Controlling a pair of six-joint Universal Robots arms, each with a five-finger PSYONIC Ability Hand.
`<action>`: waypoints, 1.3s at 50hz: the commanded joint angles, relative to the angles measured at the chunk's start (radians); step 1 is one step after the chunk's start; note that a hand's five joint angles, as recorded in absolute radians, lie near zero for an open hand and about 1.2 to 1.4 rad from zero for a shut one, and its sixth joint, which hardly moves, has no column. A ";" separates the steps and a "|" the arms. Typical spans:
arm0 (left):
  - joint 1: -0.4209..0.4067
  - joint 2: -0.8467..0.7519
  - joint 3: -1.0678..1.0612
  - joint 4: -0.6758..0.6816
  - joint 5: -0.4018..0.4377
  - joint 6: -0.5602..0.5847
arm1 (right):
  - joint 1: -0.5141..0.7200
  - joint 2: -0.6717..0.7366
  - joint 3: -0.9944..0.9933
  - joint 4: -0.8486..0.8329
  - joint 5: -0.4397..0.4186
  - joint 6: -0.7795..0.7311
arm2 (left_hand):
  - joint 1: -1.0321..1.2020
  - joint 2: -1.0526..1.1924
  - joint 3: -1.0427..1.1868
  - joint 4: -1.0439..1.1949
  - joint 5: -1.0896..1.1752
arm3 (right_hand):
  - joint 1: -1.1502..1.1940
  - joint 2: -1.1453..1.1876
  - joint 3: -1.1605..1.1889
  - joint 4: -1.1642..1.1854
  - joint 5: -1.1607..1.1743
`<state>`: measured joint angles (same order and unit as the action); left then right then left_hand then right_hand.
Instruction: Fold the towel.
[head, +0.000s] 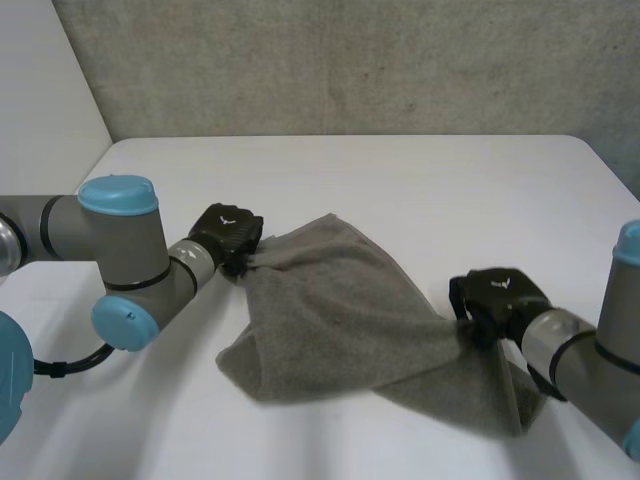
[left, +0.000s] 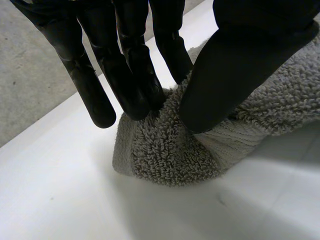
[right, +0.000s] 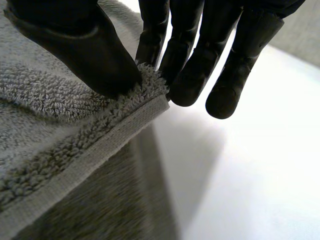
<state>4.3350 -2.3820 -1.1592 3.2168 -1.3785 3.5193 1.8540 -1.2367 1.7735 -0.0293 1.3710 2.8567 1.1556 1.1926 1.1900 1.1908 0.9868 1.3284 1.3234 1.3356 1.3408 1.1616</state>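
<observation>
A grey terry towel (head: 330, 320) was spread loosely across the near middle of the white table (head: 400, 180). It was raised a little between the two hands, its slack middle sagged onto the table, and a further flap trailed past the right hand toward the near edge.

The left hand (head: 228, 235) was closed on one corner. In the left wrist view a bunch of pile was pinched between the thumb (left: 235, 65) and the fingers (left: 135, 85), just above the table. The right hand (head: 497, 300) was closed on the opposite corner. There the thumb was pressed onto the pile against the fingers, close to the flat woven hem, and only a narrow margin of cloth was held.

The towel was judged to be soft, limp and fairly light, with no stiffness of its own, so any part left unsupported could be expected to droop and crease. The looped pile was thought to offer good friction, and nothing about it was considered fragile. The corners, along the firmer hem band, were judged the best places to take hold. A deeper pinch was thought advisable at the right hand's corner, since the shallow hold there could be pulled free under tension.
</observation>
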 joint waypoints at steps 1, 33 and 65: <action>0.000 0.015 0.027 -0.017 -0.013 0.030 | 0.007 0.077 -0.259 0.041 0.019 -0.103 | 0.241 0.204 0.206 0.205 0.235 | 0.068 0.073 0.061 0.055 0.060; -0.018 0.739 -0.839 -0.126 -0.142 -0.087 | 0.257 0.201 -0.488 0.462 0.028 -0.381 | 0.241 0.204 0.206 0.205 0.235 | 0.068 0.073 0.061 0.055 0.060; -0.176 0.256 -0.141 -0.152 -0.068 -0.046 | 0.248 0.057 -0.189 0.261 0.023 -0.372 | -0.731 -0.768 -0.765 -0.766 -0.737 | 0.068 0.073 0.061 0.055 0.060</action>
<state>4.1755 -1.9031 -1.5047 3.0792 -1.4679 3.4760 2.1026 -1.1681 1.5670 0.2462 1.3934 2.4859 0.3804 0.3758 0.3759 0.3766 0.1968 1.3333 1.3234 1.3356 1.3409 1.1656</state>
